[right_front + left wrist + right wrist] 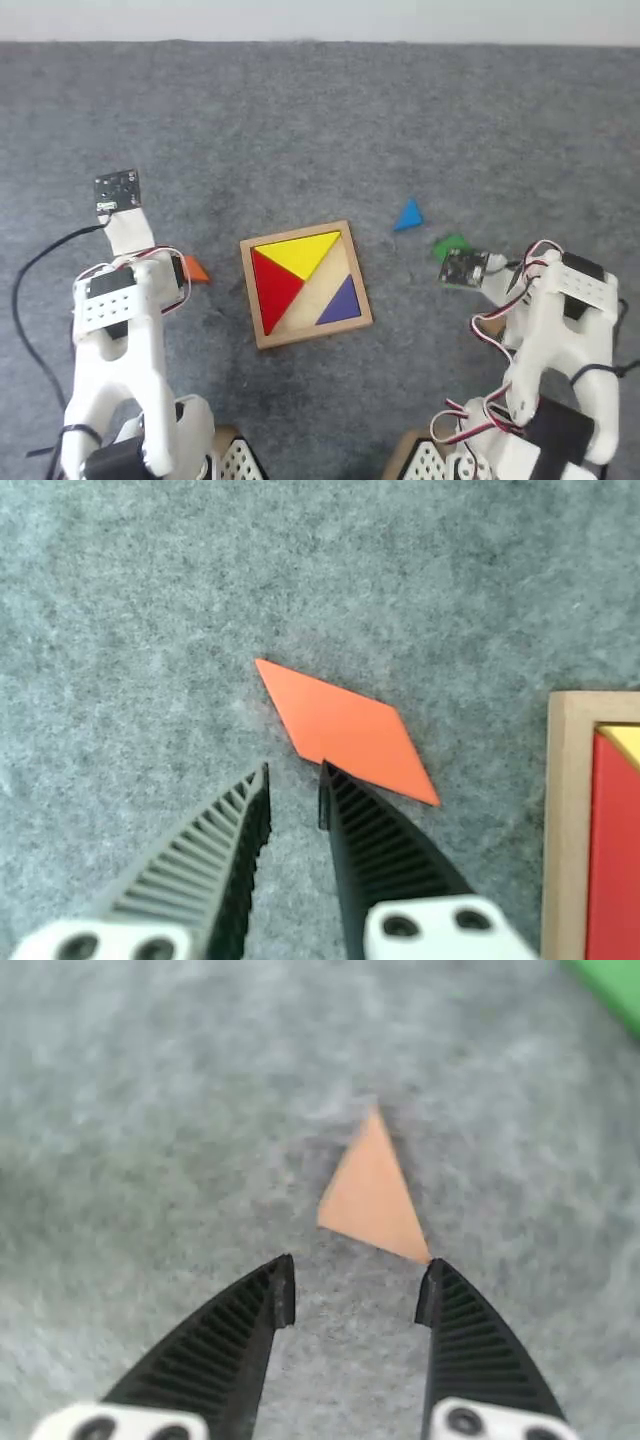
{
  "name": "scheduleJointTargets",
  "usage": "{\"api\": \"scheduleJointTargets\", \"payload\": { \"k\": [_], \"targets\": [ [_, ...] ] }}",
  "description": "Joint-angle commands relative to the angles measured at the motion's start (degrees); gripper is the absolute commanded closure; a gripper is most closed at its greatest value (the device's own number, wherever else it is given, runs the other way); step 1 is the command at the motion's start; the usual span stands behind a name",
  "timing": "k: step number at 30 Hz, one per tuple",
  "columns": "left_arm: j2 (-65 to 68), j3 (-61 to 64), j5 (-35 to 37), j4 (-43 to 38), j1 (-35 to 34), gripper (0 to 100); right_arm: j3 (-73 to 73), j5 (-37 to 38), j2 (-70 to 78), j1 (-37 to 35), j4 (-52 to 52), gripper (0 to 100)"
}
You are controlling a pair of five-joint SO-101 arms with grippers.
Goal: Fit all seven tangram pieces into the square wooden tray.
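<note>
The square wooden tray (258, 300) lies mid-table and holds a yellow triangle (300, 252), a red triangle (274, 285) and a purple triangle (340, 300). An orange parallelogram (345, 730) lies flat on the felt left of the tray, also seen as the orange piece (196, 270). My left gripper (293, 780) hovers at its near edge, narrowly open and empty, one fingertip (327, 778) over the piece's edge. My right gripper (357, 1280) is open just short of a small pale orange triangle (372, 1195). A blue triangle (408, 215) and a green piece (450, 244) lie right of the tray.
Grey felt covers the whole table. The tray's wooden rim (565, 820) and the red triangle (615, 850) sit close beside the left gripper. The green piece's corner (612, 988) lies beyond the right gripper. Both arm bases stand at the front edge.
</note>
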Motion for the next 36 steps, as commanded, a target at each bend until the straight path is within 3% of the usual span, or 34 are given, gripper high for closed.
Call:
{"api": "scheduleJointTargets", "payload": {
  "k": [1, 11, 17, 31, 36],
  "targets": [
    [-1.9, 0.0, -0.2, -0.1, 0.5, 92, -2.1, 4.4, 0.2, 0.4, 1.1, 79.9],
    [-1.9, 0.0, -0.3, -0.1, 0.5, 92, 4.7, 6.6, 0.3, -1.1, -9.1, 79.4],
    [-2.0, 0.1, -0.4, 0.0, 0.5, 92, 7.6, 3.8, 0.3, -5.2, -11.6, 66.6],
    [-2.1, 0.1, -0.4, 0.0, 0.4, 92, 7.7, 2.5, 0.5, -5.1, -12.4, 90.5],
    [-2.1, 0.1, -0.4, 0.0, 0.4, 92, 7.4, -6.3, -0.2, -5.4, -12.5, 93.5]
  ]
}}
